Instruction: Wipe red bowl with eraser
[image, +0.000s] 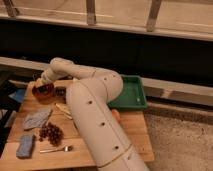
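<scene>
Reaching toward the far-left part of the counter (131, 136), found the pincer (42, 83) set low over the mouth of the red bowl (44, 97). Found it clenched, but could not tell whether grasping anything. Made out a dark mass directly under the pincer, inside the bowl, and took it for the eraser (46, 89), though without certainty. Noted a small dark lump (60, 91) just right of the pincer, beside the bowl's wall; could not say what, nor whether touching. Saw a green tray (129, 94) well off to the pincer's right. Saw a grey cloth (37, 119) on the near side of the pincer. Saw a cluster of dark red fruit (51, 132), a fork (57, 149) and a blue pad (25, 147) nearer still. Judged the wiping step to be in hand, with the approach done. Judged the next move to call for pressing lightly and sweeping round the inner wall, keeping inside the rim, without tipping the bowl or shoving it toward the counter's edge.
</scene>
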